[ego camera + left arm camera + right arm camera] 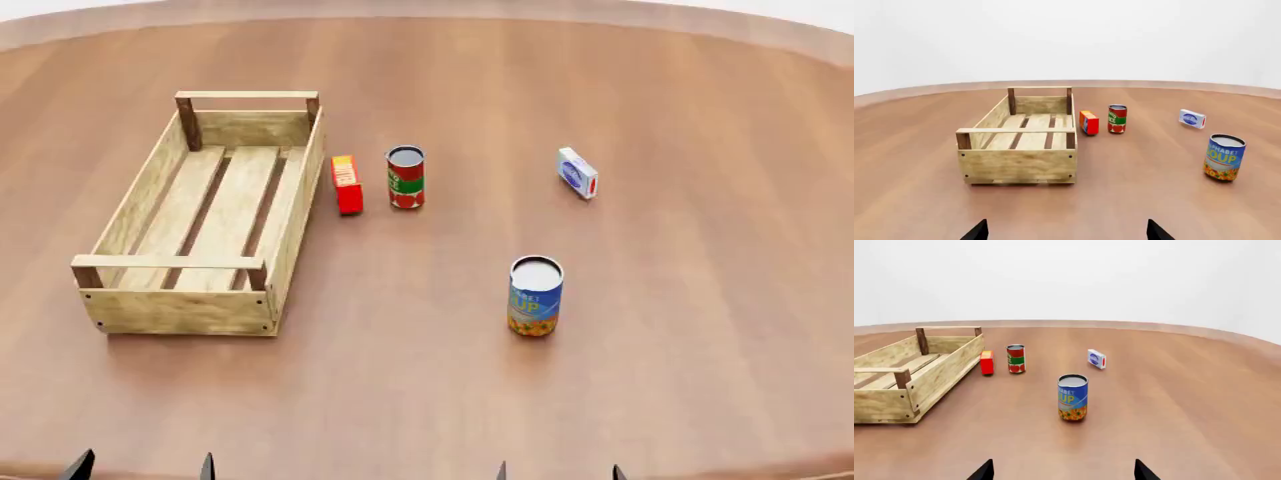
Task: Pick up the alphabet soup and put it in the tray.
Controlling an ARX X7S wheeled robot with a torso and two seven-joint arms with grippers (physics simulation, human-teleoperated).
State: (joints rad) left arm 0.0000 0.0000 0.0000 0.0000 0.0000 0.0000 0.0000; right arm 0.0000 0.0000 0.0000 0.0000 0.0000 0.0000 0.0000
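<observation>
At the near edge of the head view, only the dark fingertips of our left gripper [140, 466] and right gripper [558, 470] show, each pair spread apart with nothing between them, both well short of every object on the round wooden table [694, 330]. The alphabet soup [535, 295] stands upright on the open tabletop ahead of our right gripper, its pale lid up and its blue and yellow label facing us, well apart from everything else. The tray [287, 215] sits at far left, its long side running away from us, slatted floor bare. Just right of its far end stands a small red box [347, 185], and beside that a red-and-green can [406, 177], upright; whether box and tray touch we cannot tell from here. Farther right, a small blue-and-white box [577, 173] stands on edge, alone.
</observation>
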